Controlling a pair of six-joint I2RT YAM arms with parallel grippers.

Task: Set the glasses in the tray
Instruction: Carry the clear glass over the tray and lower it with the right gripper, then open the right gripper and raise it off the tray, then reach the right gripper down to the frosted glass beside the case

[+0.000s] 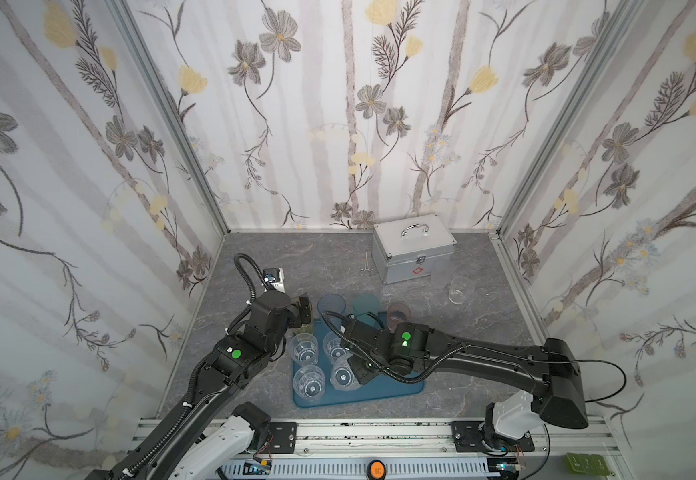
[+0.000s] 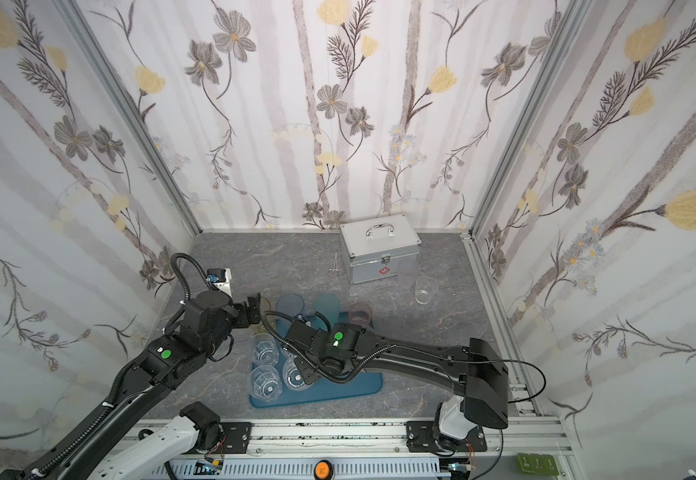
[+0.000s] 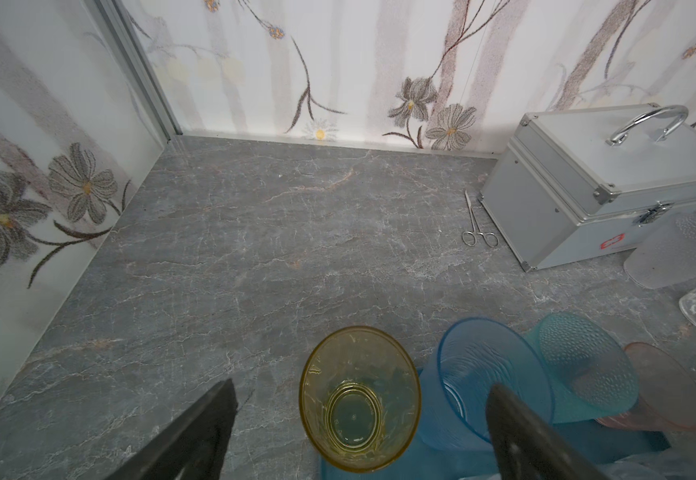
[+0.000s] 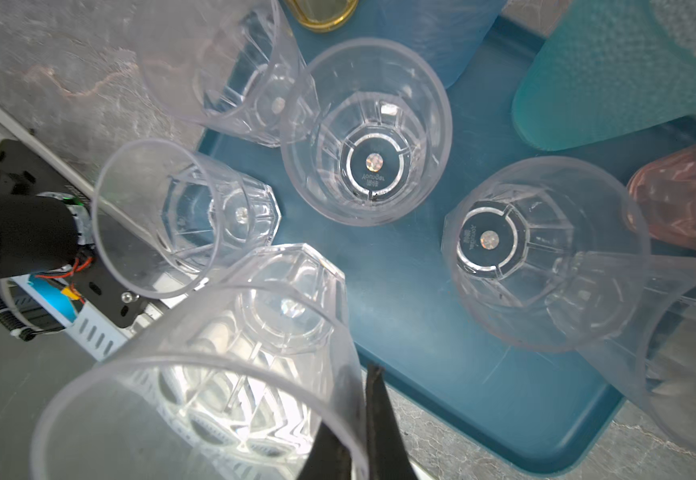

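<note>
The right pincer (image 4: pixel 354 432) nips the thin rim of a clear tumbler (image 4: pixel 221 374), one finger inside, one outside, tray (image 4: pixel 421 332) below it; left pincer (image 3: pixel 362 388) gapes wide, yellow tumbler (image 3: pixel 354 419) just ahead between its fingers; these look light, stiff, slick, so a rim-wall pinch suits.

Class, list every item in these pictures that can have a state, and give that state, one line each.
left gripper, open, holding nothing
right gripper, shut on the clear glass's rim
clear glass, held, mouth up, empty
yellow glass, upright, empty
metal case, lid closed
forceps, closed, lying flat
tray, partly filled with glasses
</note>
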